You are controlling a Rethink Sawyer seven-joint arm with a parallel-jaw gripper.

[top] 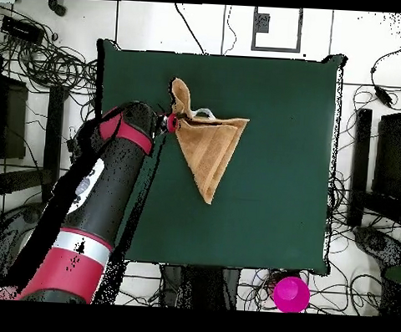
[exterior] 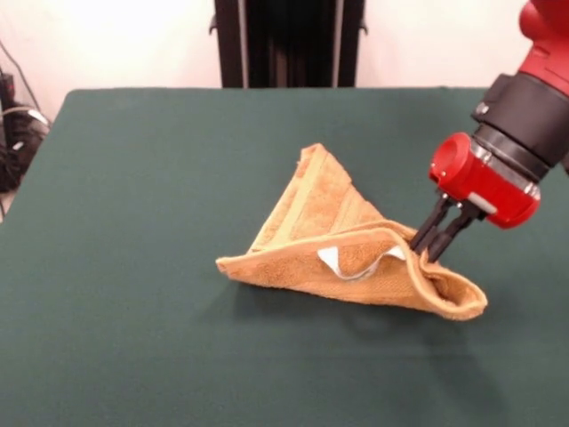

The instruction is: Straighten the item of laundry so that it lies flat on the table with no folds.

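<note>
The item of laundry [exterior: 342,240] is an orange-tan towel, folded over into a rough triangle near the middle of the green table [exterior: 133,178]. Its front edge is doubled and puffed up, and a white tag [exterior: 329,260] peeks out of the fold. My gripper [exterior: 428,245] comes in from the right, its two dark fingers pinched on the raised fold of the towel. From overhead, the towel [top: 211,148] points toward the bottom, with the gripper [top: 174,122] at its upper left corner.
The arm [top: 111,185] lies over the left edge of the table [top: 278,177] in the overhead view. A pink round object [top: 291,294] sits off the table at the bottom right. Cables and stands ring the table.
</note>
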